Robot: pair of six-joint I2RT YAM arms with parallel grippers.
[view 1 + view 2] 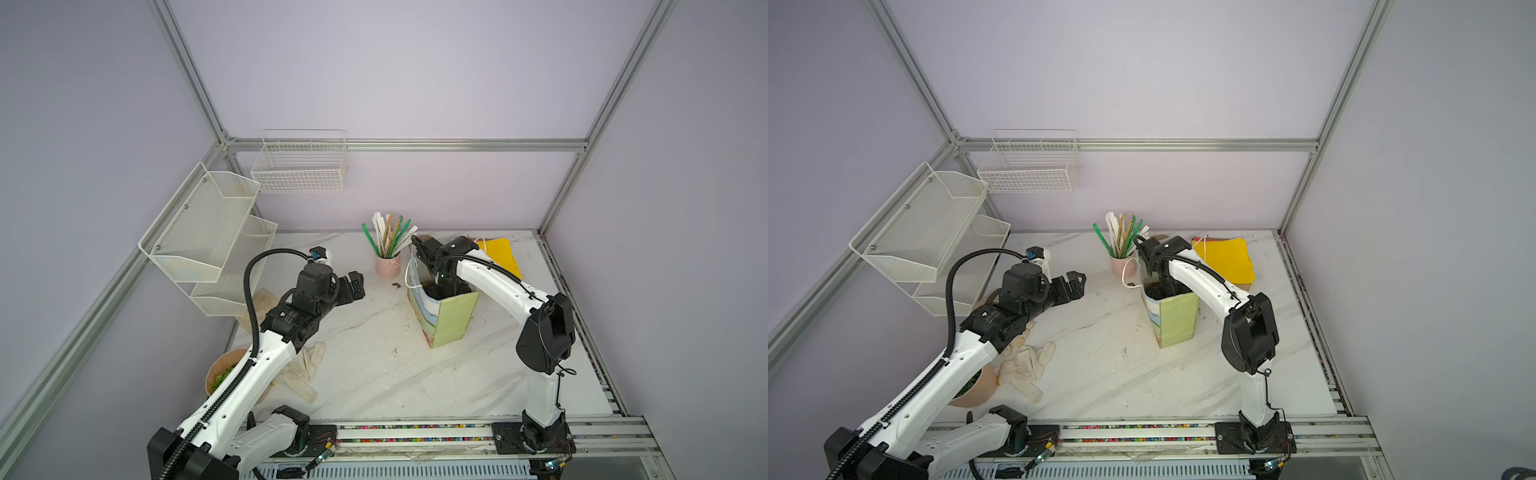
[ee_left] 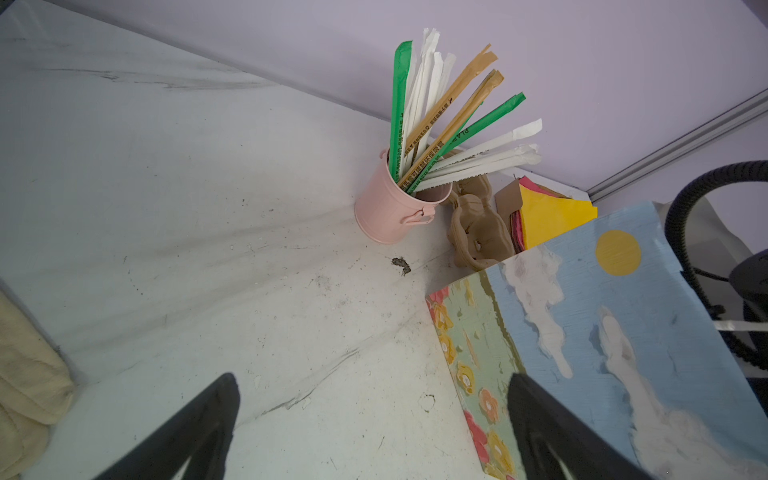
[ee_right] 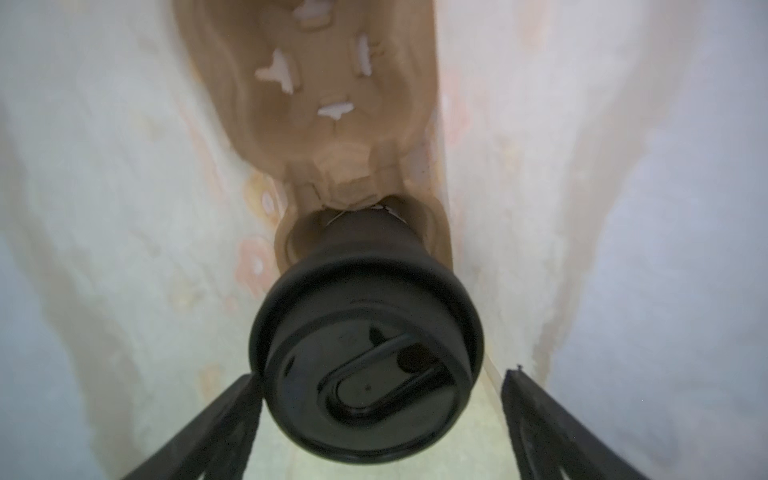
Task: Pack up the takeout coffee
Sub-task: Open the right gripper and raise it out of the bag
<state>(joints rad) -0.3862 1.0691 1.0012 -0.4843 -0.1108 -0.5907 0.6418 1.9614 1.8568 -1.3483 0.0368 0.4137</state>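
The takeout coffee [image 3: 365, 365], a black cup with its black sip lid on, stands in one well of a brown pulp carrier [image 3: 316, 124] at the bottom of the paper bag [image 1: 451, 318]. My right gripper [image 3: 379, 374] reaches down into the bag and straddles the lid, open. One finger sits at the lid's rim and the other stands clear of it. In both top views the cup is hidden inside the bag. My left gripper [image 2: 372, 376] hovers open and empty over the table, left of the bag [image 2: 582, 332].
A pink cup of straws [image 1: 388, 264] stands just behind the bag. Yellow paper [image 1: 500, 253] and a spare brown carrier [image 2: 473, 232] lie at the back right. White gloves [image 1: 303, 370] and a bowl of greens [image 1: 222, 374] lie front left. Wire racks [image 1: 208, 232] hang on the left wall.
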